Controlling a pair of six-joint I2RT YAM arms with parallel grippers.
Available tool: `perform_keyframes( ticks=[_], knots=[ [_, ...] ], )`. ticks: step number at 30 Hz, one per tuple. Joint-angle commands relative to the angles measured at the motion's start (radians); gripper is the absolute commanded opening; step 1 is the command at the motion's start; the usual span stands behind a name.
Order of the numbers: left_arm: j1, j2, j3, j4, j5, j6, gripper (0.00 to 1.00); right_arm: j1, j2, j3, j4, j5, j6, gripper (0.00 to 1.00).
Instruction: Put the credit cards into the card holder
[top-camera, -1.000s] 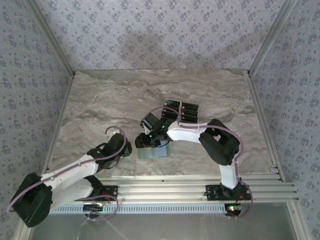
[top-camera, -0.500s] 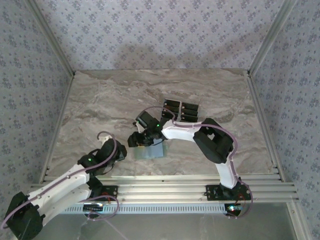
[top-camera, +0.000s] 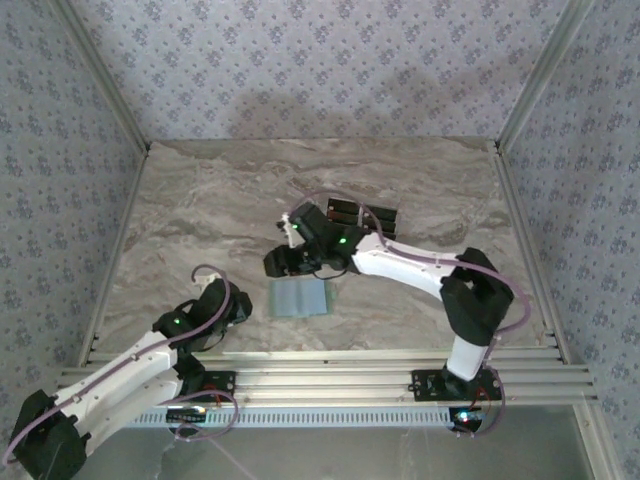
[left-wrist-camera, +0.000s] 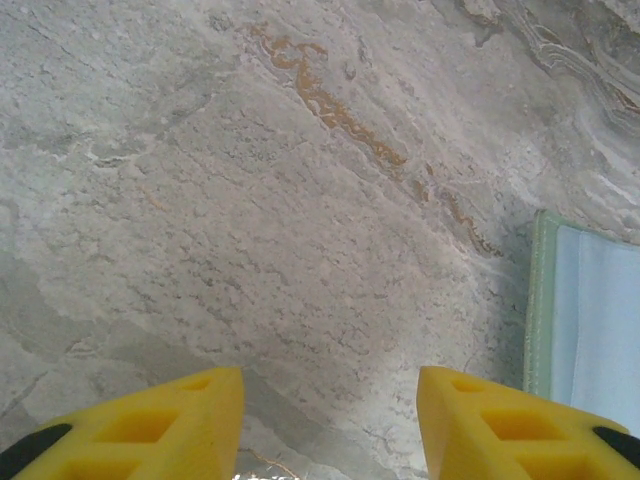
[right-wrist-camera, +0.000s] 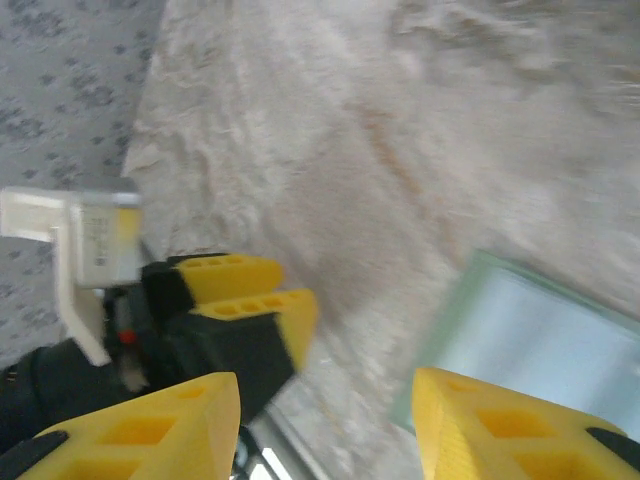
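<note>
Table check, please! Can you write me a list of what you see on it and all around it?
Surface: grey-brown marble-look table.
Job's things: card holder lies open, pale inside up; black credit cards grouped behind it, partly hidden by the right arm.
Clutter: nothing seen.
Grippers: left gripper open, nothing between its fingers, to the left of the card holder; right gripper open, nothing between its fingers, near the card holder's far-left corner.
Cables: lilac cables loop along both arms.
Surroundings: patterned walls on three sides; metal rails at the near edge.
</note>
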Motion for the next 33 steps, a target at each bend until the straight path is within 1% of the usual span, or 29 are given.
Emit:
perform_keyframes(
  ticks=[1, 6, 10, 13, 15, 17, 21, 23, 33],
  knots=[
    [0.011, 0.036, 0.027, 0.025, 0.019, 0.037, 0.53, -0.07, -0.066, -0.115, -0.097, 0.124, -0.077, 0.51],
    [0.017, 0.117, 0.071, 0.075, 0.039, 0.071, 0.62, -0.162, -0.167, -0.147, -0.245, 0.238, -0.224, 0.51],
    [0.02, 0.209, 0.115, 0.119, 0.053, 0.098, 0.76, -0.248, -0.231, -0.147, -0.346, 0.339, -0.375, 0.51],
    [0.028, 0.285, 0.155, 0.143, 0.06, 0.119, 0.86, -0.305, -0.24, -0.139, -0.408, 0.362, -0.459, 0.5],
    [0.033, 0.336, 0.19, 0.148, 0.062, 0.137, 0.94, -0.342, -0.234, -0.13, -0.425, 0.371, -0.502, 0.5],
    [0.041, 0.377, 0.221, 0.15, 0.067, 0.154, 0.98, -0.359, -0.218, -0.115, -0.437, 0.381, -0.527, 0.5],
    [0.067, 0.432, 0.261, 0.162, 0.089, 0.179, 1.0, -0.366, -0.163, -0.082, -0.459, 0.464, -0.564, 0.49],
    [0.078, 0.449, 0.273, 0.167, 0.1, 0.188, 1.0, -0.364, -0.141, -0.033, -0.458, 0.49, -0.583, 0.48],
    [0.109, 0.477, 0.295, 0.183, 0.135, 0.198, 1.0, -0.327, -0.008, 0.058, -0.475, 0.66, -0.705, 0.46]
  ],
)
